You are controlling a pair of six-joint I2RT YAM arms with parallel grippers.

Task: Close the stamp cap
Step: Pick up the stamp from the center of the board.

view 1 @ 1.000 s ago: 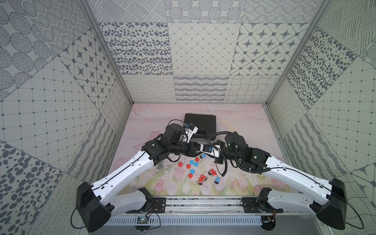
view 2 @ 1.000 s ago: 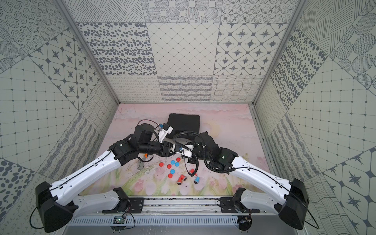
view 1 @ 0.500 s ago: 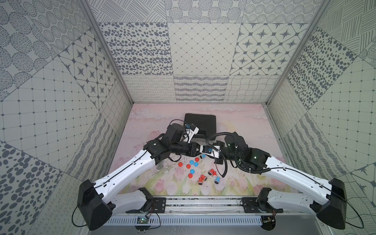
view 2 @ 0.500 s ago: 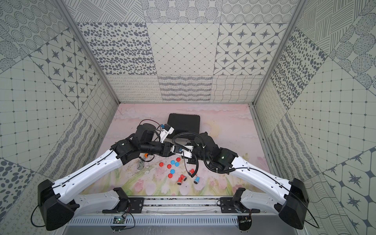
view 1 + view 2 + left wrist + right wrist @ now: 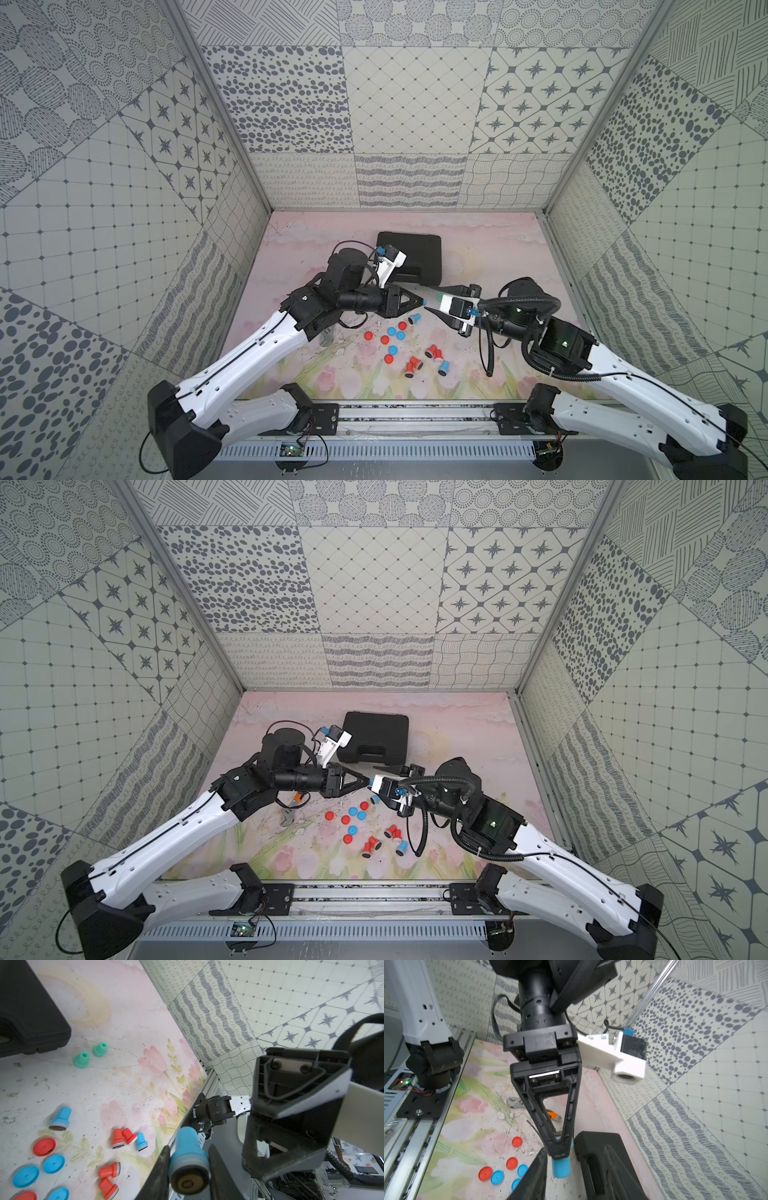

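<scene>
Nearest, along the front rail (image 5: 415, 415) and well apart from the black case (image 5: 409, 253), a handful of loose stamps (image 5: 412, 368) lies on the flowered mat (image 5: 478, 257). The red ones are tipped on their sides, with a light blue one beside them. A little closer to the case is a scatter of flat round caps (image 5: 391, 331), some red and some blue, none touching the case. One more loose stamp, in blue, lies at the case side of that scatter. Higher up, just in front of the case's handle edge, the two arms meet tip to tip above the mat. The left gripper (image 5: 188, 1147) is clamped on the blue stamp (image 5: 188, 1160). Its two fingers (image 5: 161, 1167) press the wide end from both sides, the dark round face looks back at the wrist camera, and the narrow stem points toward the other arm. No cap is on that stamp. The right gripper (image 5: 429, 297) has its jaws parted, one finger on each side of the stem; whether either finger touches the stamp cannot be told. Beyond them, two green stamps (image 5: 81, 1059) sit on the mat just beside the case's front edge. Farthest back, the case itself lies flat and closed.
</scene>
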